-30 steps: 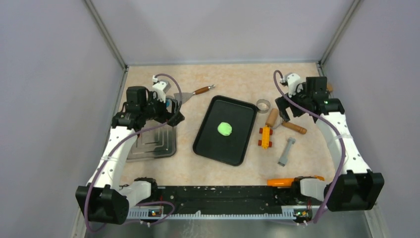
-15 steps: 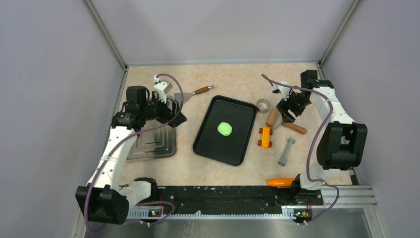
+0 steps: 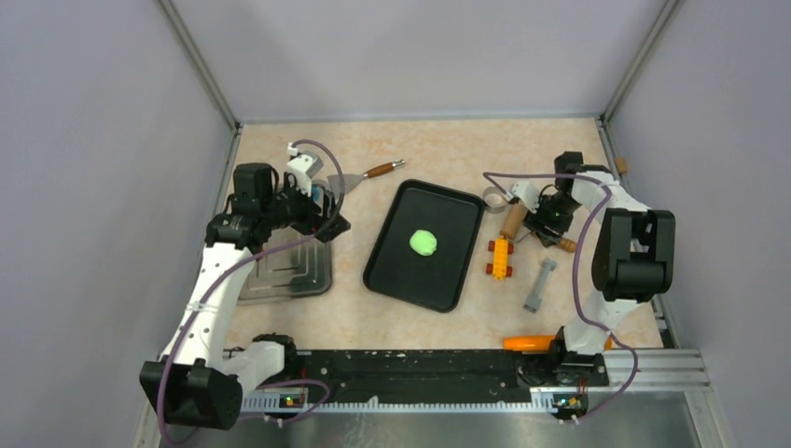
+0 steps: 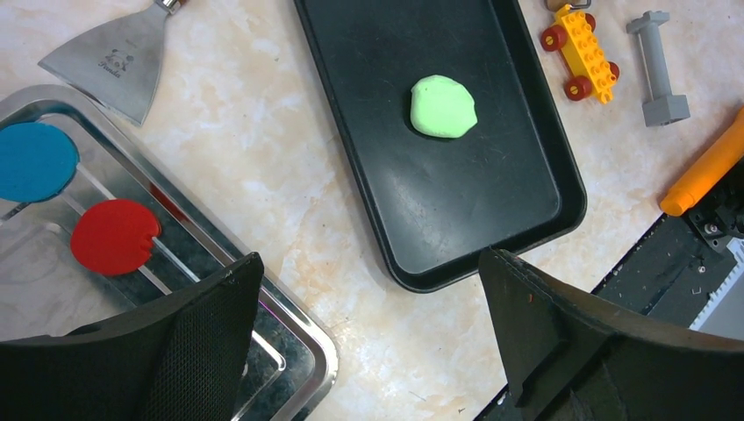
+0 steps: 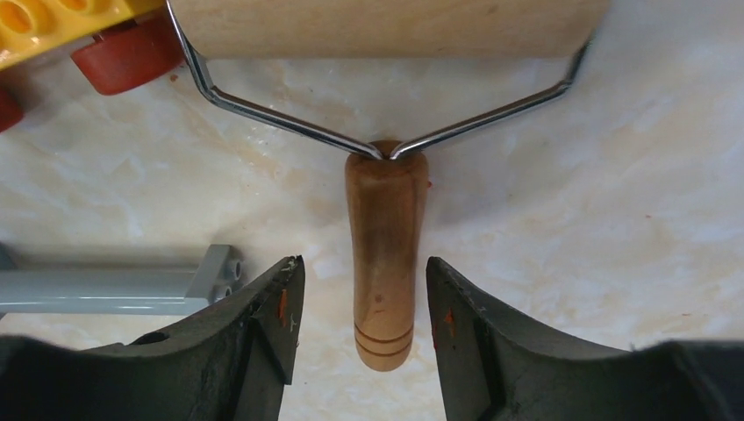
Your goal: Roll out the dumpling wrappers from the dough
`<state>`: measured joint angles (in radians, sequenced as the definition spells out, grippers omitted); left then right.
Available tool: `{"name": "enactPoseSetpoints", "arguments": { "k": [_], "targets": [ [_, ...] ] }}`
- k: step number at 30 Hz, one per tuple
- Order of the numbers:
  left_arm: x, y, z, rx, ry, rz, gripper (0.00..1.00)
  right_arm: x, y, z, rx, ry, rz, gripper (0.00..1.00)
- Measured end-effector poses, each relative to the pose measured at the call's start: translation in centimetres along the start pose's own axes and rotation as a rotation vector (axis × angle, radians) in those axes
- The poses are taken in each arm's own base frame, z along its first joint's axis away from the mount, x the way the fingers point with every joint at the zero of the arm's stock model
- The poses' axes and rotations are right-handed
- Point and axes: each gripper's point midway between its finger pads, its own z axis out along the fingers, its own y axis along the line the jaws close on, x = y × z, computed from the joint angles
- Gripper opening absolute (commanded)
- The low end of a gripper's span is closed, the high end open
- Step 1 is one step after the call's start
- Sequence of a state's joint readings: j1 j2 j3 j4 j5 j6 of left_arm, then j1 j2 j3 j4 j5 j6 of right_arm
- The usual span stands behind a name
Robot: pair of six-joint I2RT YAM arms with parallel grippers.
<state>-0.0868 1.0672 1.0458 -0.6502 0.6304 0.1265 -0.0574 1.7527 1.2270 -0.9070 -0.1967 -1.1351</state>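
Note:
The dough (image 3: 423,243) is a lime-green flattened blob (image 4: 443,106) lying near the middle of the black tray (image 3: 392,266). The dumpling wrappers are the blue and red discs on the metal tray. A wooden rolling pin lies to the right of the tray, its roller (image 3: 512,220) close to the tray and its handle (image 3: 562,245) pointing away. My right gripper (image 3: 544,227) is low over that handle (image 5: 383,254), one finger on each side with a gap at both, so it is open. My left gripper (image 4: 370,259) hangs wide open and empty over the metal tray's corner.
A metal tray (image 4: 307,342) at the left holds a blue disc (image 4: 35,160) and a red disc (image 4: 114,235). A scraper (image 3: 359,177), a ring cutter (image 3: 495,197), a yellow toy car (image 3: 500,258), a grey piece (image 3: 540,285) and an orange tool (image 3: 527,343) lie around.
The right arm has swung inward and brought its gripper down over the rolling pin handle, with the jaws narrowing. The left arm has hardly moved.

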Motion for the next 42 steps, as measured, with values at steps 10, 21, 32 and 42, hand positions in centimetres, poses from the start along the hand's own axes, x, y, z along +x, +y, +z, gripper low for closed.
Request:
{"name": "enactPoseSetpoints", "arguments": {
  "k": [10,21,32,42],
  "targets": [
    [0.0,-0.5,0.0,0.026,-0.003,0.007,0.93,2.2,0.9,2.5,0.014,0.057,0.003,0.02],
    [0.6,-1.4,1.9,0.069,0.046,0.001,0.98,1.1,-0.4,-2.2,0.202,-0.012,0.005,0.00],
    [-1.3,-4.0,5.7,0.187,0.062,-0.100,0.99,-12.7,3.0,-12.7,0.360,-0.302,-0.138,0.00],
    [-6.2,-8.0,8.9,0.398,0.022,-0.271,0.99,-20.3,7.6,-13.6,0.197,-0.451,-0.064,0.00]
  ]
}}
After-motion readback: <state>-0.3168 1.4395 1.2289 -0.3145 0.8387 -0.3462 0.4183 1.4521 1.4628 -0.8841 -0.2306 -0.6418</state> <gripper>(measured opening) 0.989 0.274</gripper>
